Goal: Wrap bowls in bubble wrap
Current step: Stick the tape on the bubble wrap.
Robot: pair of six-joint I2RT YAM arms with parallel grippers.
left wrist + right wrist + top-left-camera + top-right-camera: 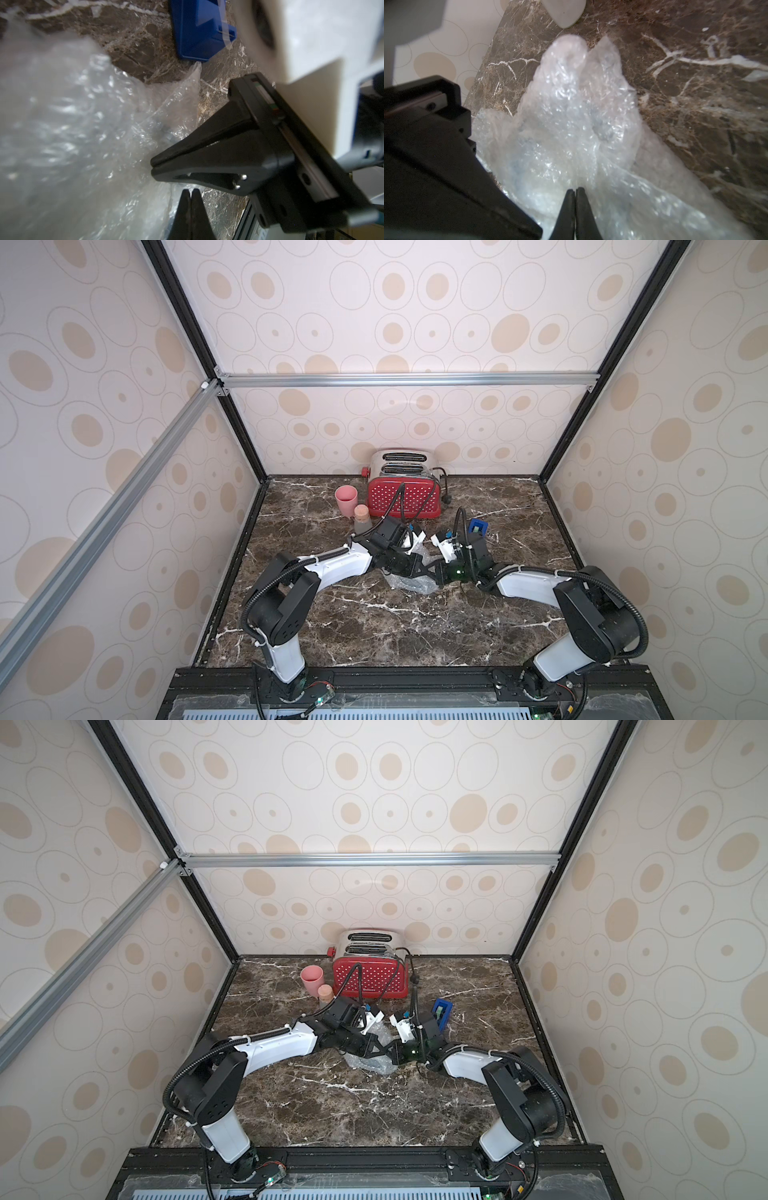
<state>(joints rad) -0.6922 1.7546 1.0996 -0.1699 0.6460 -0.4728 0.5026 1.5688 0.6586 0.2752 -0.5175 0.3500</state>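
- Both pairs of jaws are closed. My left gripper [190, 192] and right gripper [575, 190] meet tip to tip over the bubble wrap [409, 583] in the middle of the table [374, 635]. I cannot tell whether either one pinches film.
- The bowl is not plainly visible. I judge it sits inside the crumpled bundle, where bluish shadows show through in the right wrist view.
- I read the closed tips as pressing folds down so the wrap holds shut.
- The blue tape dispenser [443, 1013] stands near, probably for sealing.
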